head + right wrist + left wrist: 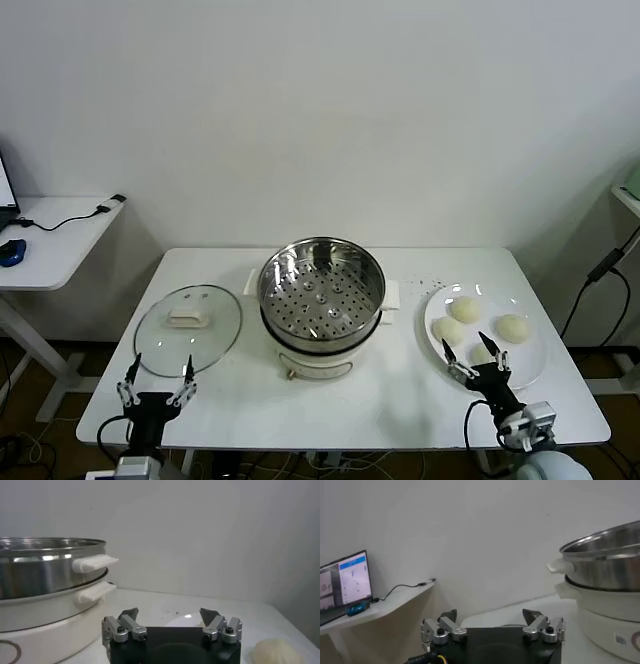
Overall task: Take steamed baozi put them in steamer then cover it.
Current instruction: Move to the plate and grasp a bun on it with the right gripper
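Observation:
The steel steamer (321, 286) stands empty on its cream pot base at the table's middle; it also shows in the left wrist view (605, 555) and the right wrist view (45, 562). Several baozi (463, 308) lie on a white plate (530, 368) at the right; one shows in the right wrist view (275, 651). The glass cover (188, 328) lies flat on the table at the left. My right gripper (471, 348) is open, over the plate's near edge beside the nearest baozi (481, 354). My left gripper (161, 367) is open, at the cover's near rim.
A side desk (50, 240) with a blue mouse and cable stands at the far left; its monitor shows in the left wrist view (344, 578). The table's front edge (340, 440) runs just behind both grippers. A white wall is behind.

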Available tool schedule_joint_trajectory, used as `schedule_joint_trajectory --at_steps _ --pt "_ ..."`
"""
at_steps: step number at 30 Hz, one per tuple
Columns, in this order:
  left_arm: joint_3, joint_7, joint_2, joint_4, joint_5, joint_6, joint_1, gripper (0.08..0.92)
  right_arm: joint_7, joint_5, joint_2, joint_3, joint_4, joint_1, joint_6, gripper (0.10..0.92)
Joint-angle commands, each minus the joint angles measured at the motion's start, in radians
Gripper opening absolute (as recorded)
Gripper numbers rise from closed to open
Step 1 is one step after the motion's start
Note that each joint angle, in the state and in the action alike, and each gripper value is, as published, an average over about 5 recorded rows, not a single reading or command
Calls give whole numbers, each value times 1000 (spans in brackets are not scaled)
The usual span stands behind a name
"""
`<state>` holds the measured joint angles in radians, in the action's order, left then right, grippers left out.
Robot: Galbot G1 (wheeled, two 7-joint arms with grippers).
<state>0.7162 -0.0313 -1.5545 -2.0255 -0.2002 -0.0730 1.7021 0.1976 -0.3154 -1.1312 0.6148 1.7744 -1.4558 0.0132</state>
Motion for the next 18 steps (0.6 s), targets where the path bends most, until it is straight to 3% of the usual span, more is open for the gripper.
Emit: schedule_joint_trajectory --at_steps 1,5,11,18 --pt "-1 -7 3 0 -12 0 3 823 16 19 15 3 -14 23 -11 823" --pt "-2 -6 10 -10 -13 2 13 823 105 116 145 -10 -31 90 71 823" --pt "-4 -4 21 -26 -21 6 23 823 425 176 480 -100 -118 238 168 823" --pt "-11 -5 19 -47 6 32 32 823 735 370 666 -329 -305 554 121 823"
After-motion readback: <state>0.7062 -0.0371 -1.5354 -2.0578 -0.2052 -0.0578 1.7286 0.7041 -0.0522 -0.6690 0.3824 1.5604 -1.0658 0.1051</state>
